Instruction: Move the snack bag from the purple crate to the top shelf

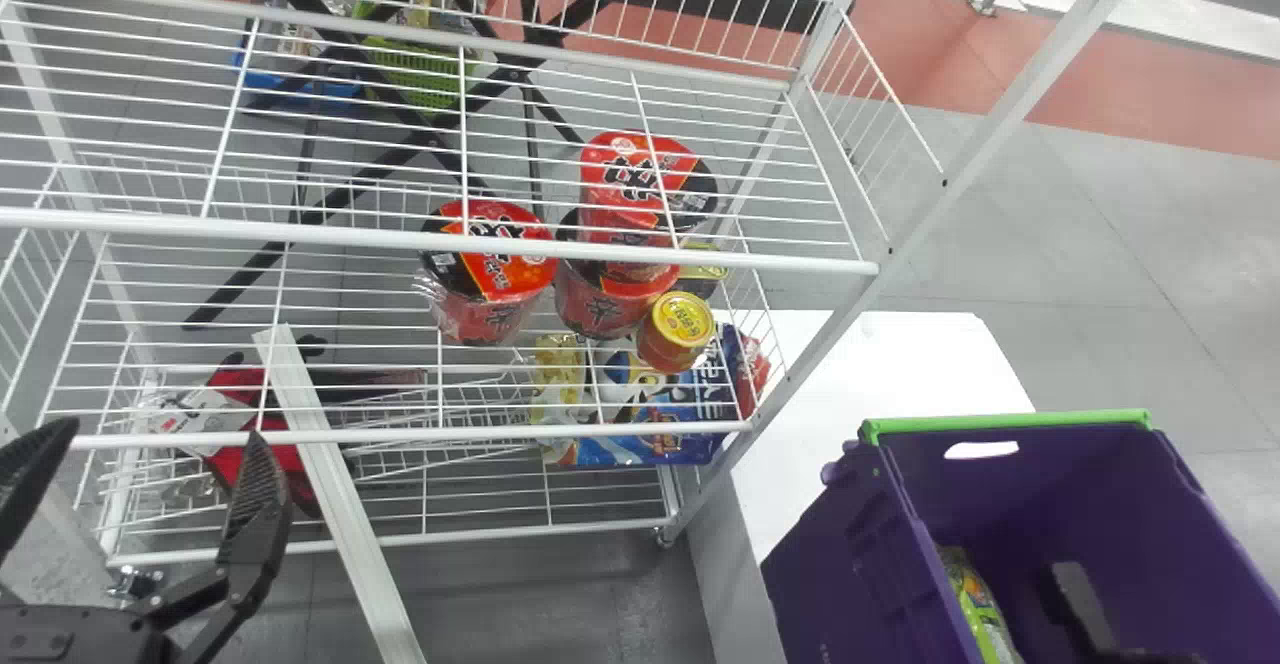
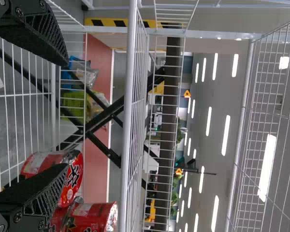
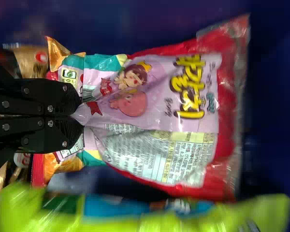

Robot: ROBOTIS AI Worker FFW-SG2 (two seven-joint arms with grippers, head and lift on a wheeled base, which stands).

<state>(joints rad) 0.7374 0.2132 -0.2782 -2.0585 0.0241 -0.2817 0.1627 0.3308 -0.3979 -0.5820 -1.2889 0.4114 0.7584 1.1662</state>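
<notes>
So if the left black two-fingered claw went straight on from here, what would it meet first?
Probably the white wire rack: the left claw points at its front, where a shelf's thick rail crosses. Depth is unclear, so it might pass just above or below that rail.

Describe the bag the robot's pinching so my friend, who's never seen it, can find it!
Look for the purple crate beside the white wire rack. Inside, the right pincer is shut on a snack bag with red edges and a pale purple front. Two cartoon characters and chunky yellow letters set it apart from the bright green bag next to it.
</notes>
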